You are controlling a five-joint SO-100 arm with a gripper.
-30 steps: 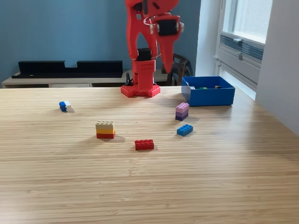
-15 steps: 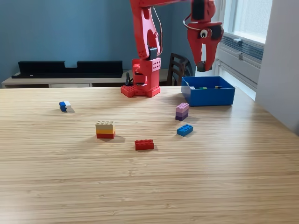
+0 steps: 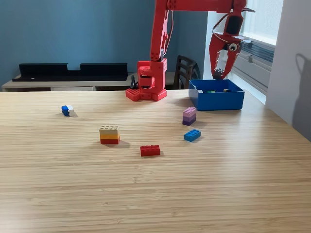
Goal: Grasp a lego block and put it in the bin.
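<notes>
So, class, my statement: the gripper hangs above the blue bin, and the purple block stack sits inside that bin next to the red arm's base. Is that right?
Not quite. The exterior view shows the gripper above the blue bin, but the purple block stack stands on the table in front of the bin, not inside it.

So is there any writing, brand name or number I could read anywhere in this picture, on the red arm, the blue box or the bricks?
None can be read: the red arm, the blue bin and the lego blocks show no words, numbers or labels.
</notes>
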